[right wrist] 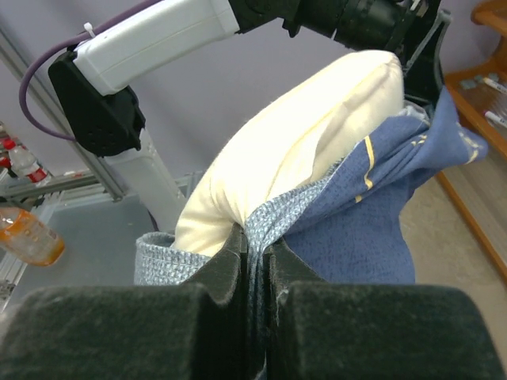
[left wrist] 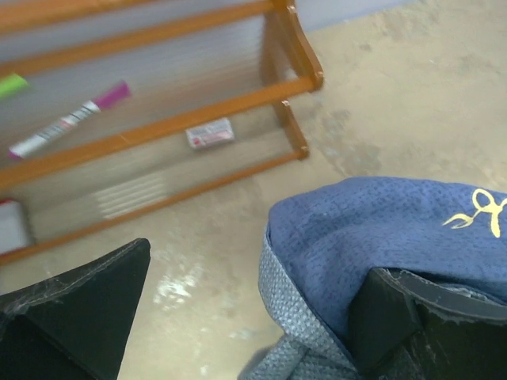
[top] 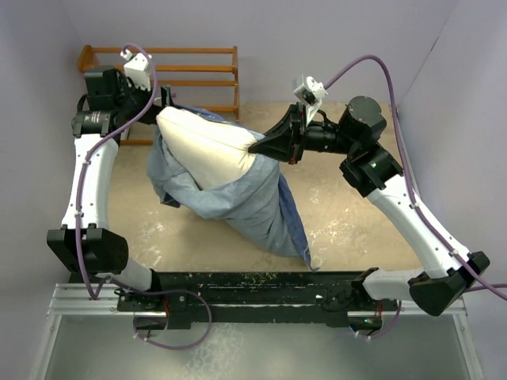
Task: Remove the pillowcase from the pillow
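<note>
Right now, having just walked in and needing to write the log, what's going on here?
Two robot arms are working a blue pillowcase off a cream pillow. The right gripper has its jaws shut on pillowcase fabric beside the pillow's corner. The left gripper sits at the far end, jaws wide open. About half the pillow is bare, with the pillowcase bunched around the rest.

LIGHT bright, even, diffuse from above | SHADOWS faint beneath the soft blue fabric pillowcase in top view | BLUR orange wooden slatted rack smeared in left wrist view; near black padded fingers soft in right wrist view
</note>
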